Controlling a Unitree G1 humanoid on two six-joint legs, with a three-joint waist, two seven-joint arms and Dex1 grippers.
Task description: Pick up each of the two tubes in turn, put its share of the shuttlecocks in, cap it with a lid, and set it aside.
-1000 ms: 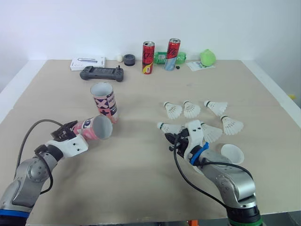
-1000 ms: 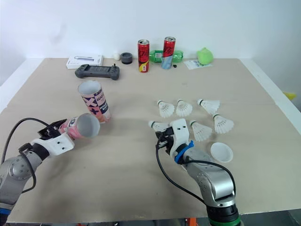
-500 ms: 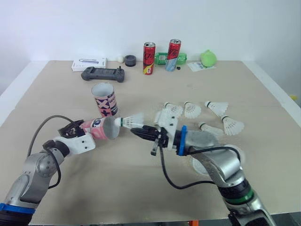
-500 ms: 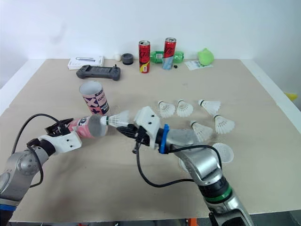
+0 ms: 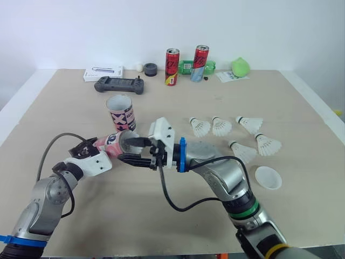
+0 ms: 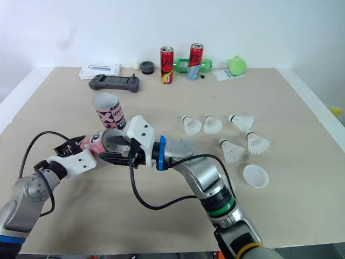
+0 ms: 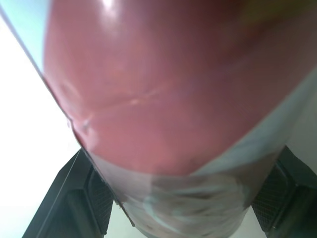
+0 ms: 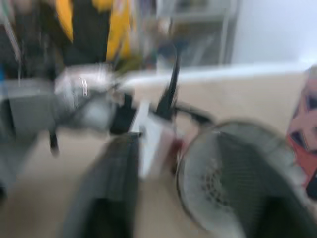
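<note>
Left tool [image 5: 101,149] is clamped on the pink tube [image 5: 112,144], which lies on its side above the surface [image 5: 161,226] around the middle of the left half, its open mouth turned toward the right edge. In the left wrist view the tube's pink wall sits pinched between the two black fingers [image 7: 74,198]. Right tool [image 5: 125,149] reaches across from the right and sits right at that mouth, its two fingers spread apart, one above the rim and one below it, with nothing gripped between them. The right wrist view looks into the mouth of the tube [image 8: 237,183], where something pale and meshed shows, too blurred to name. The second tube [image 5: 121,112] stands upright just behind the held one, toward the far edge, mouth up. Five shuttlecocks [image 5: 220,126] lie loose on the right half of the surface, three in a row and two closer to the near edge. A white lid [image 5: 268,177] lies flat close to the near right corner, apart from the shuttlecocks. Along the far edge sit a game controller [image 5: 117,84], a white box [image 5: 102,73], two cans [image 5: 171,59] and a green bottle [image 5: 188,66].
</note>
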